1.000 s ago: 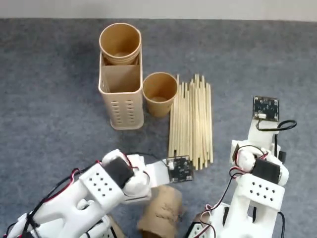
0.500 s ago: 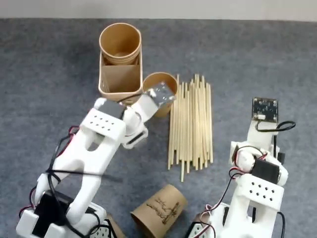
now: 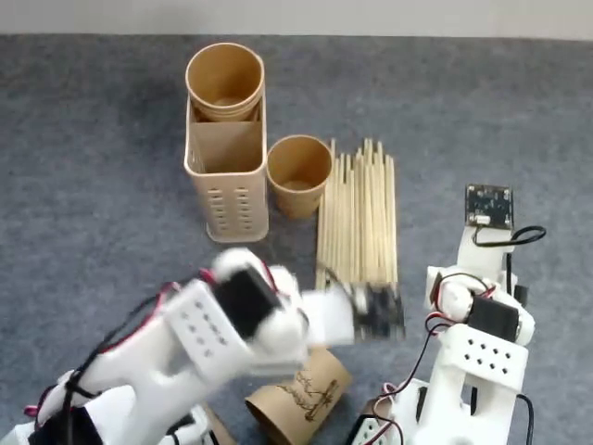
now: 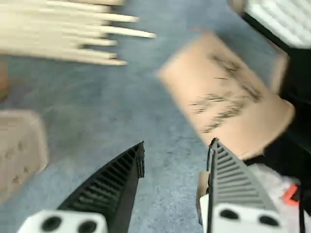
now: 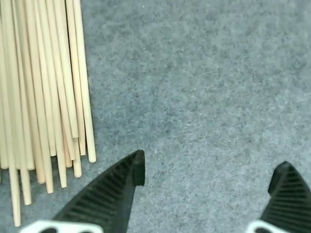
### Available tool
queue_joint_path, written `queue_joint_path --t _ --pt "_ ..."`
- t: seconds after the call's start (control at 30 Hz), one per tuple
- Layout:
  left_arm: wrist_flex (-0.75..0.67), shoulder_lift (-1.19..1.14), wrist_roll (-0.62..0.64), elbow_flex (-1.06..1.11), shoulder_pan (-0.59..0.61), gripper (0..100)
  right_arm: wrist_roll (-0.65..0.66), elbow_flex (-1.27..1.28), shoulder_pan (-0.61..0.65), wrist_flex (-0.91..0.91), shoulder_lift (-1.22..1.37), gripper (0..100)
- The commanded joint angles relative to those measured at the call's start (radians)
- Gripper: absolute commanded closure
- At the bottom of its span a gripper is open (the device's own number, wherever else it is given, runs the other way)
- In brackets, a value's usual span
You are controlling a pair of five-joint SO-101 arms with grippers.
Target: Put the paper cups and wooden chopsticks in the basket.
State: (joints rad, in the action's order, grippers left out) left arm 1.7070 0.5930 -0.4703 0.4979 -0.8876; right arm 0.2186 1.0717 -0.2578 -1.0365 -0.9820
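A tan slotted basket (image 3: 227, 185) stands at the back left with stacked paper cups (image 3: 225, 82) in its far compartment. Another paper cup (image 3: 298, 171) stands upright just right of it. Wooden chopsticks (image 3: 359, 222) lie in a loose bundle beside that cup. A printed paper cup (image 3: 298, 397) lies on its side at the front. My left arm (image 3: 232, 324) stretches over the chopsticks' near ends. My left gripper (image 4: 177, 144) is open and holds nothing, with the fallen cup (image 4: 228, 97) just beyond it. My right gripper (image 5: 212, 162) is open over bare carpet, beside the chopstick ends (image 5: 43, 97).
Grey carpet (image 3: 93, 232) covers the table, with free room left of the basket and right of the chopsticks. The right arm's base (image 3: 477, 362) stands at the front right, close to the fallen cup. A pale strip (image 3: 296, 14) runs along the far edge.
My left arm swung from beside the standing cup near the basket back toward the front, now over the chopsticks' near ends. The right arm barely shifted.
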Motion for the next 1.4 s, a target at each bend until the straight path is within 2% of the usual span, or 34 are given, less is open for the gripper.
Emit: queue_joint_path --t 0.0,0.17,0.23,0.3,0.47,0.57,0.7,0.83,0.97,1.03,1.17,1.27,1.37 --pt "-0.103 0.024 -0.011 0.147 -0.061 77 -0.005 -0.007 0.015 0.013 0.001 60.5" --pt "-0.296 0.022 -0.014 0.381 -0.030 77 -0.005 -0.007 0.015 0.013 0.001 60.5" --pt "-0.370 0.022 -0.040 0.437 0.047 77 -0.005 -0.007 0.015 0.013 0.001 60.5" --pt "-0.417 0.022 -0.068 0.438 0.186 77 -0.005 -0.005 0.015 0.012 0.001 60.5" --pt "-0.506 0.008 -0.164 0.285 0.555 77 -0.005 -0.005 0.015 0.008 0.001 60.5" --pt "-0.516 -0.070 -0.169 0.143 0.685 77 -0.005 -0.005 0.016 0.008 0.001 60.5" --pt "-0.471 -0.189 -0.167 -0.027 0.794 77 -0.005 -0.005 0.016 0.008 0.001 60.5" --pt "-0.293 -0.220 -0.173 -0.104 0.771 77 -0.005 0.021 0.018 0.015 0.001 60.5" --pt "-0.080 -0.208 -0.164 -0.122 0.639 76 -0.005 0.025 0.047 0.015 0.001 60.5" --pt "-0.011 -0.170 -0.106 -0.122 0.545 76 -0.005 0.025 0.048 0.015 0.001 60.5" --pt "0.043 -0.013 -0.074 -0.099 0.424 74 -0.005 0.025 0.048 0.015 0.001 60.5" --pt "0.051 0.134 -0.077 -0.008 0.404 74 -0.005 0.025 0.048 0.015 0.001 60.5" --pt "0.052 0.288 -0.146 0.179 0.407 73 -0.005 0.025 0.048 0.015 0.001 60.5"
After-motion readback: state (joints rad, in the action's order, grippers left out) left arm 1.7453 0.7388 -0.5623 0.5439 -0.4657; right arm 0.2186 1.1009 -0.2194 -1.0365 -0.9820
